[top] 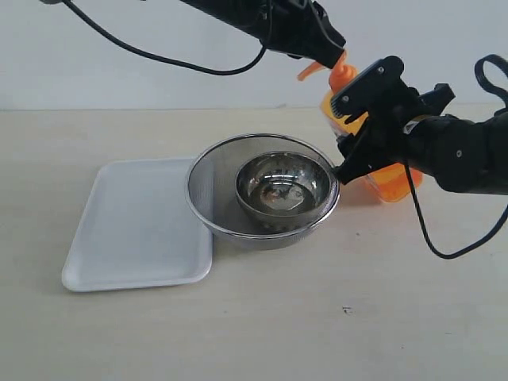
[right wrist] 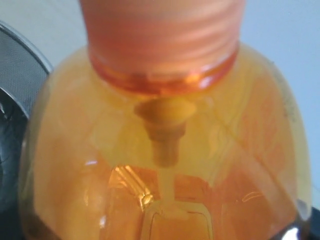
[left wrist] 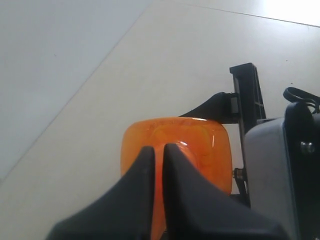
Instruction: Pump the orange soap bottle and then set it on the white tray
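Observation:
The orange soap bottle [top: 389,181] is held tilted above the table at the right, its pump head [top: 343,75] pointing up and left. My right gripper [top: 341,136] is shut on the bottle's body, one finger above it and one below. In the right wrist view the bottle [right wrist: 165,150] fills the frame and hides the fingers. My left gripper [top: 333,51] reaches in from above, shut, with its fingertips resting on the pump head [left wrist: 200,145]. The two tips [left wrist: 159,150] sit almost together. The white tray [top: 135,230] lies flat at the left with nothing on it.
A round steel mesh strainer [top: 206,171] with a steel bowl [top: 282,186] inside stands between the tray and the bottle, just below the pump spout. Its mesh edge [right wrist: 15,75] shows beside the bottle. Black cables hang from both arms.

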Action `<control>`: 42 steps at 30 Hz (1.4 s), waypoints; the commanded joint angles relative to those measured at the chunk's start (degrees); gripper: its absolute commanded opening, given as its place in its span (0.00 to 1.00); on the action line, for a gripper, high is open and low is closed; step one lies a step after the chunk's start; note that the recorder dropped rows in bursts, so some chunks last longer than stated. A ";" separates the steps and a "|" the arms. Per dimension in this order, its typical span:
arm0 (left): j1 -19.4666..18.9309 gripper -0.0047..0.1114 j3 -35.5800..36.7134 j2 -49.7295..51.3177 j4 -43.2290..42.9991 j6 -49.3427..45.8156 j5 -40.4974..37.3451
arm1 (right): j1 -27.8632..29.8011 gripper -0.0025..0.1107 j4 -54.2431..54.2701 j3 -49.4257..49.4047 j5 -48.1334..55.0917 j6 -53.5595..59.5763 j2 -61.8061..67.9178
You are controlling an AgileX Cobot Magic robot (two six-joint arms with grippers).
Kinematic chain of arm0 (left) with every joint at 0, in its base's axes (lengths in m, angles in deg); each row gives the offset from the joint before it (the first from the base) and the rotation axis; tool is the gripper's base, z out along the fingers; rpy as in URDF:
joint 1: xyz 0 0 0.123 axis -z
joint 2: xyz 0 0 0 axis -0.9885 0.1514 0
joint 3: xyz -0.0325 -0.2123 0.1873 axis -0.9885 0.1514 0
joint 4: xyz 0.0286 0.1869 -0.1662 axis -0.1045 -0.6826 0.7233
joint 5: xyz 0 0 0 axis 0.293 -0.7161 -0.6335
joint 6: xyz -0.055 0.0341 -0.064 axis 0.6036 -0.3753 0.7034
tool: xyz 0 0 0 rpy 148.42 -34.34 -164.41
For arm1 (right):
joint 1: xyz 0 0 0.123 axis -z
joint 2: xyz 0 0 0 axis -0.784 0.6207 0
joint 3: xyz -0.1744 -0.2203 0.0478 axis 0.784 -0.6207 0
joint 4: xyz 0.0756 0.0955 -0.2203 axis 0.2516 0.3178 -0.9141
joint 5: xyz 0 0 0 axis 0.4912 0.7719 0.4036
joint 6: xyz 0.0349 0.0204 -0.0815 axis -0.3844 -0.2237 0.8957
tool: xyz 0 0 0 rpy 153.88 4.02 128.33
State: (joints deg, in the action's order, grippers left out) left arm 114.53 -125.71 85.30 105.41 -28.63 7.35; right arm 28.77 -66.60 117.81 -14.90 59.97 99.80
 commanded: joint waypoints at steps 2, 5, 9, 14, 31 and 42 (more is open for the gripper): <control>1.28 0.08 2.34 -0.61 -4.49 0.45 -5.03 | -1.15 0.02 -2.07 0.63 -1.04 -2.19 -0.43; 1.18 0.08 2.34 -3.03 -4.48 0.45 -3.22 | -1.15 0.02 -2.07 0.63 -1.04 -2.19 -0.43; 0.96 0.08 2.34 -6.27 -4.94 0.27 -0.86 | -1.15 0.02 -2.07 0.63 -0.95 -2.19 -0.43; 0.00 0.08 2.34 -10.85 -5.74 0.27 2.04 | -1.15 0.02 -2.07 0.63 -0.95 -2.19 -0.43; -2.66 0.08 2.34 -17.75 -5.74 0.67 0.80 | -1.15 0.02 -2.07 0.63 -0.95 -2.19 -0.43; -2.66 0.08 2.34 -8.26 -5.23 2.14 -0.71 | -1.15 0.02 -2.07 0.63 -0.95 -2.19 -0.43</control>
State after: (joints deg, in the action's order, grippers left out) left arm 112.03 -123.51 75.85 99.41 -27.11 6.73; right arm 27.73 -67.89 118.03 -15.00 57.67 99.80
